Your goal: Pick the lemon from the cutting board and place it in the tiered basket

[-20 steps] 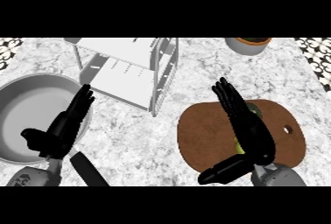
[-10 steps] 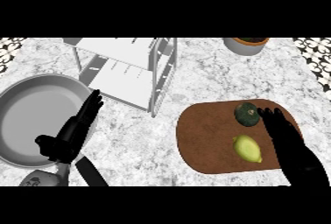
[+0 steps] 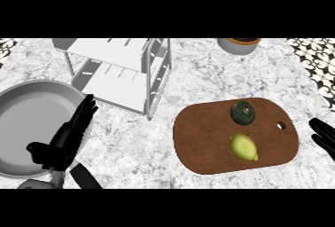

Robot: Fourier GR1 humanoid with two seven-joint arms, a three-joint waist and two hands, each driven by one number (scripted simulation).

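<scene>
Lemon waiting on the cutting board, neither of my robot hands on it yet.

At the table's left edge my left robot hand (image 3: 68, 137) rests with fingers straight and holding nothing, lying over the rim of the grey pan (image 3: 29, 128). Next along, toward the far edge, the white tiered basket (image 3: 124, 73) stands with its shelves bare. Right of middle sits the brown cutting board (image 3: 203, 142), carrying a dark green fruit (image 3: 243, 111) and, just nearer me, the lemon (image 3: 243, 146), the two apart. At the right edge only the fingers of my right robot hand (image 3: 322, 135) show, straight and carrying nothing, beside the board. I judge the pick not begun: that hand must come over the lemon, close round it, avoid the green fruit, then carry it left.
</scene>
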